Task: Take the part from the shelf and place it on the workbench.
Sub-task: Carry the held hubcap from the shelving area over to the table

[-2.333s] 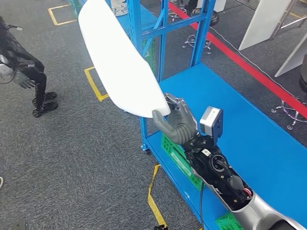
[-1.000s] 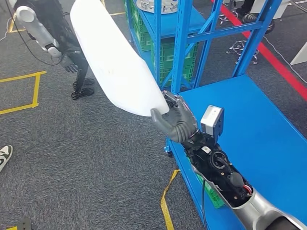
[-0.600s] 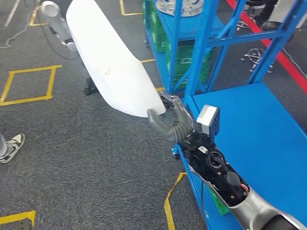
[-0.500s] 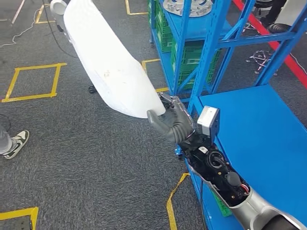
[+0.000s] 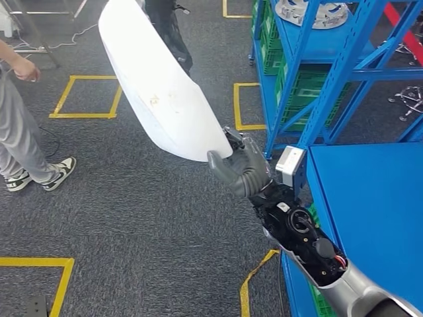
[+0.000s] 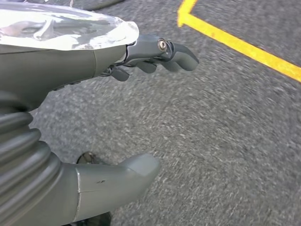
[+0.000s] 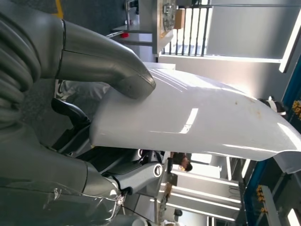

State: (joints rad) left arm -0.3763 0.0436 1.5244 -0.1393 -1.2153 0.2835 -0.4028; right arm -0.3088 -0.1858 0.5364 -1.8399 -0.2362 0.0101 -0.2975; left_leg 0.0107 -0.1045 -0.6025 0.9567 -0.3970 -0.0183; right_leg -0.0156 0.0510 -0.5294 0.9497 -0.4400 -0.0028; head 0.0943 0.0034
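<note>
The part is a long, curved white panel (image 5: 154,86), held out over the grey carpet and rising up and to the left in the head view. My right hand (image 5: 242,172) grips its near end, with the thumb on top and the fingers underneath. The right wrist view shows the thumb (image 7: 106,61) pressed on the glossy white panel (image 7: 199,117). My left hand (image 6: 64,66) hangs over the carpet with its thumb and fingers apart and nothing in it. The blue shelf level (image 5: 369,211) lies to the right of my right arm.
A blue shelf frame (image 5: 319,72) with green crates (image 5: 299,92) and a metal part (image 5: 309,13) stands at the back right. A person (image 5: 20,132) stands at the left edge. Yellow tape squares (image 5: 90,96) mark the floor, and dark legs (image 5: 169,26) show behind the panel.
The whole picture has shifted, so the camera has turned: the blue shelves slid to the right and a person came into view at the left. My right hand still holds the panel the same way.
</note>
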